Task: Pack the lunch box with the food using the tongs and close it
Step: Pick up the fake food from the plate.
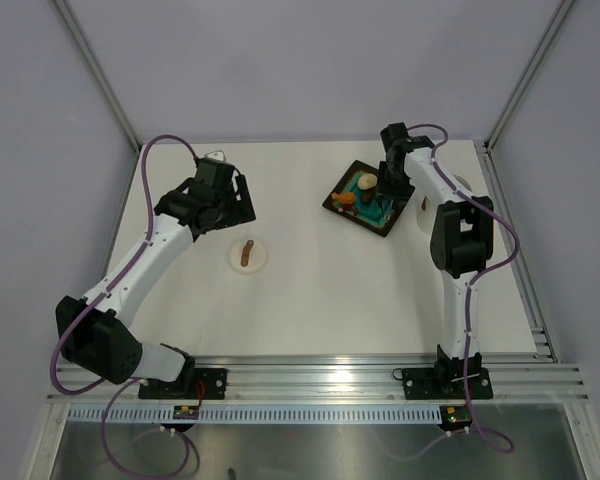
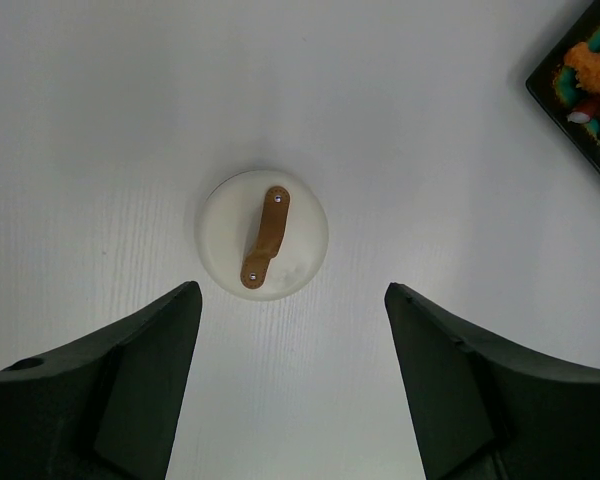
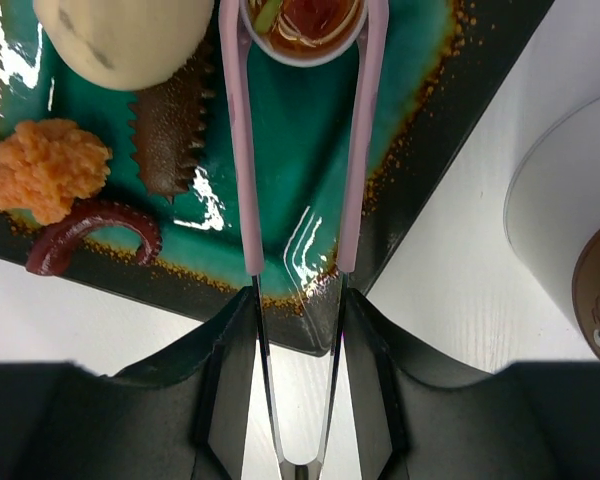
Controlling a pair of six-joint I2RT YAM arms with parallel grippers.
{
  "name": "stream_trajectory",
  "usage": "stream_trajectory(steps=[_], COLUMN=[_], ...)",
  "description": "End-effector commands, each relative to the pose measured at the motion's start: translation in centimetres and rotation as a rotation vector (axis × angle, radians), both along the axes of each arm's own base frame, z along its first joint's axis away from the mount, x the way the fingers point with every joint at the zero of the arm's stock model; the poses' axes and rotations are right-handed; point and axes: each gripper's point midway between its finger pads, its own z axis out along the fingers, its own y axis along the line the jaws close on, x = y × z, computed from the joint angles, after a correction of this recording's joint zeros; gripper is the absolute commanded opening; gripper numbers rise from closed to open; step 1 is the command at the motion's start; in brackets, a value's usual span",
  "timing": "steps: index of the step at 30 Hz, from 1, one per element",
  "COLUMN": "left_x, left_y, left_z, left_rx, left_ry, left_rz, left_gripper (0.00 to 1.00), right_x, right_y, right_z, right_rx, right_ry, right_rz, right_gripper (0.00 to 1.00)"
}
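Note:
My right gripper [image 3: 298, 300] is shut on the pale pink tongs [image 3: 242, 150], which reach out over the black tray [image 3: 450, 130] with its teal centre. The tongs' arms pass either side of a small white cup of red food [image 3: 305, 25]; their tips are cut off by the frame's top. On the tray lie a cream round piece [image 3: 125, 40], an orange piece [image 3: 45, 175], a brown ridged piece [image 3: 170, 140] and a red-brown curl [image 3: 90, 235]. The white lunch box [image 3: 560, 230] stands right of the tray. Its lid [image 2: 264, 235] with the brown handle lies on the table below my open left gripper [image 2: 291, 290].
In the top view the tray [image 1: 338, 200] sits at the back right, with the right gripper [image 1: 388, 185] over it. The lid [image 1: 248, 255] lies mid-left, the left gripper [image 1: 225, 200] just behind it. Grey walls enclose the white table.

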Motion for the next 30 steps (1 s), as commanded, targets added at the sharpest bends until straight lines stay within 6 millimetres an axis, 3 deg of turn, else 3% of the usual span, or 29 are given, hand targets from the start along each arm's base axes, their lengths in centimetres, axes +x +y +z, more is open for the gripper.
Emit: stream_trajectory(steps=[1,13,15,20,23,30], left_x=[1.3,1.3,1.3,1.2,1.2,1.0], left_y=[0.1,0.2,0.2,0.2,0.2,0.1], left_z=[2.1,2.4,2.3,2.3,2.3,2.3], left_rx=[-0.002,0.003,0.003,0.001,-0.004,-0.012], left_ry=[-0.067,-0.07,-0.07,-0.071,-0.072,-0.075], left_rz=[0.008,0.008,0.008,0.008,0.007,0.005], left_gripper=[0.78,0.78,0.78,0.78,0.78,0.78], right_x=[1.3,2.3,2.1,1.6,1.1,-0.7], right_y=[-0.1,-0.1,-0.1,-0.3,-0.2,0.2], right_z=[0.7,0.2,0.3,1.5,2.5,5.0], right_rx=[-0.007,-0.017,-0.018,-0.012,-0.004,0.037], right_ry=[-0.028,-0.025,-0.025,-0.048,-0.063,-0.092], right_rz=[0.009,0.012,0.014,0.009,0.011,0.027], right_gripper=[0.45,0.45,0.42,0.22,0.15,0.13])
